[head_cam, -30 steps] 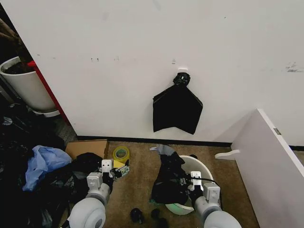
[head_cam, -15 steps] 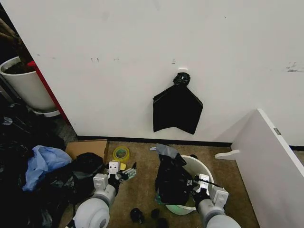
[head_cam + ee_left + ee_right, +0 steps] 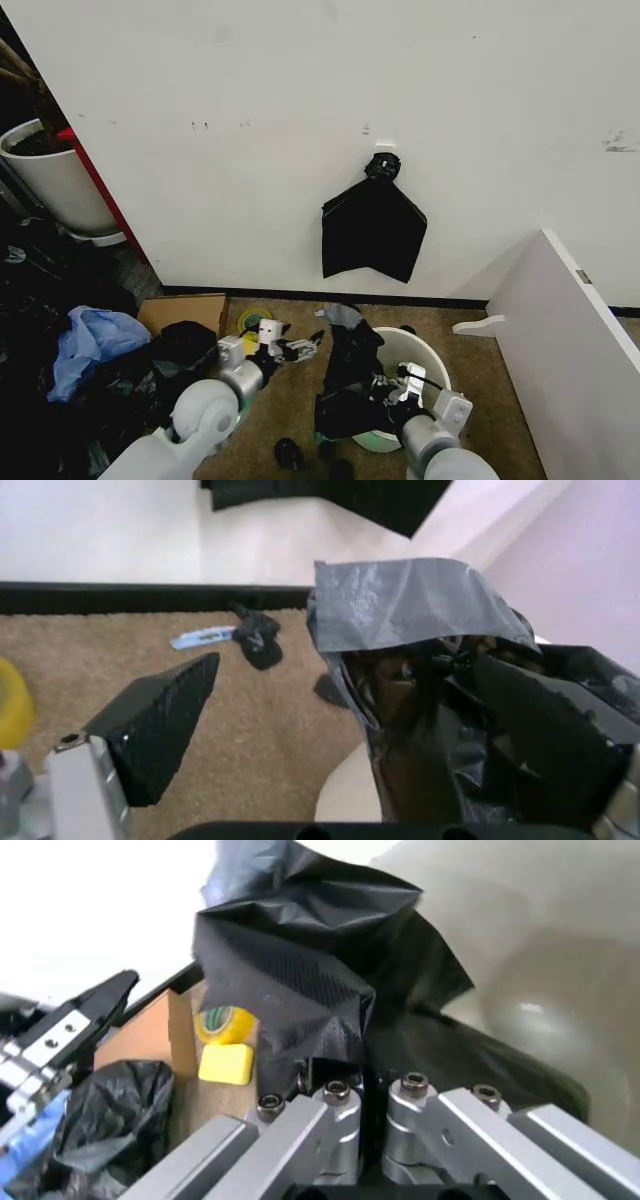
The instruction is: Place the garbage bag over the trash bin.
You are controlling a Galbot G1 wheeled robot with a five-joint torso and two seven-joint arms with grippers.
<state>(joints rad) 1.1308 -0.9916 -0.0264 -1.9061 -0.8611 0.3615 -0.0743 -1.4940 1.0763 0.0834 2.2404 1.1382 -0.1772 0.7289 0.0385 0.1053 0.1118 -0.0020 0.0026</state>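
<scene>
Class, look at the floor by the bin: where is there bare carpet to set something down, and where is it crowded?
Bare carpet lies between the left hand and the garbage bag draped on the trash bin, and between bin and white board. The black plastic heap crowds the robot's left.

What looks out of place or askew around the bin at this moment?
The garbage bag hangs bunched over only the trash bin's left rim, not spread round it. The right tool pinches it; the left tool is open beside it.

The white wall (image 3: 300,120) is brightly lit – the left edge is left dark, and close parts are blurred.
</scene>
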